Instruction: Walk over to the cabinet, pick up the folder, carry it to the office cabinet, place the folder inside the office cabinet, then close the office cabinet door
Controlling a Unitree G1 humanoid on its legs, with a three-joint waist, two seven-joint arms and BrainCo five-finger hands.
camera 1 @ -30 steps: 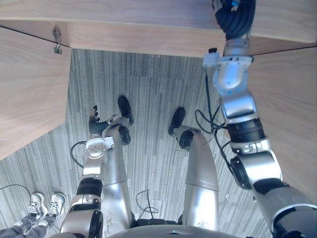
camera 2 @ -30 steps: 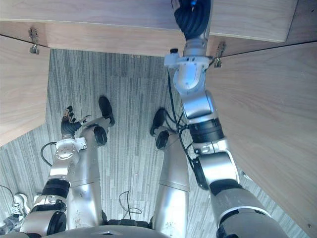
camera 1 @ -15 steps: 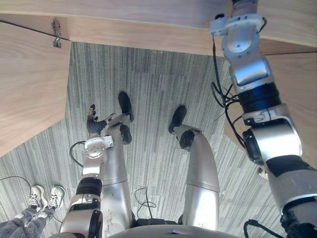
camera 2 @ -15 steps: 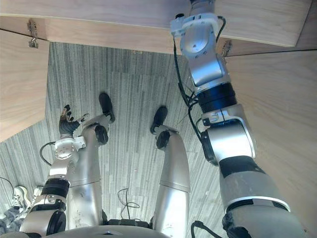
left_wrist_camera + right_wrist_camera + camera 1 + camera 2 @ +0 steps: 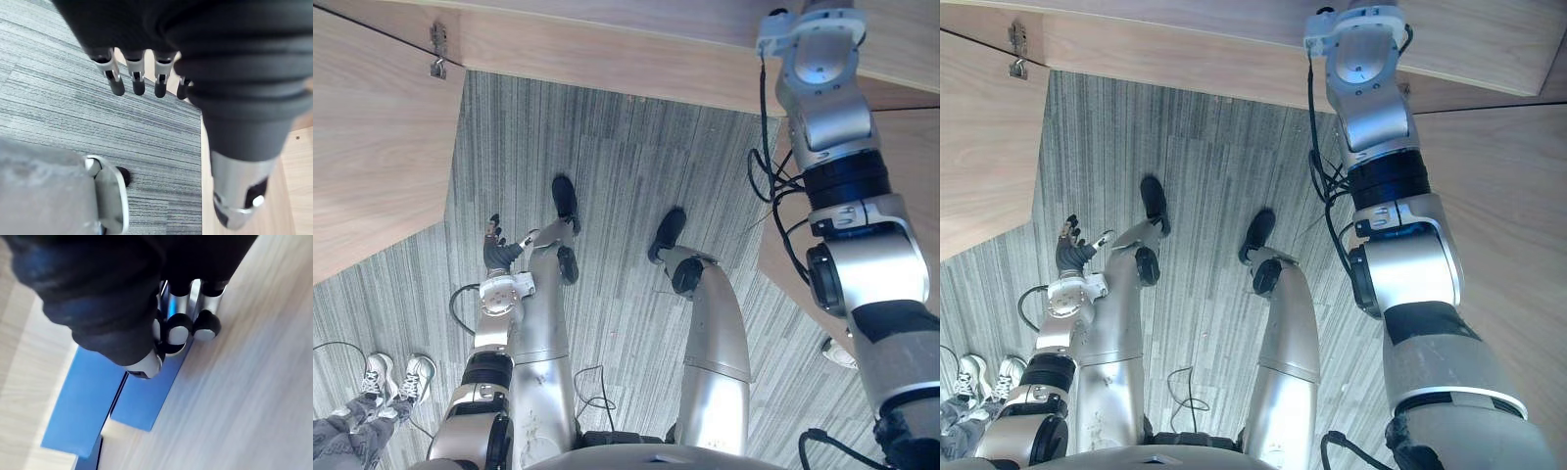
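Up inside the cabinet [image 5: 607, 59] the right hand [image 5: 177, 328] has fingers and thumb curled on an edge of the blue folder [image 5: 83, 401] lying on the shelf [image 5: 244, 396], the left hand [image 5: 137, 73] hangs slack-fingered below, and withdrawing while clenched could drag the folder out.

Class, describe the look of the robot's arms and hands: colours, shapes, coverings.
The left arm and right arm are silver-grey rounded segments with black bands. The left robot hand and right robot hand have dark ribbed covers, silver dark-tipped fingers.
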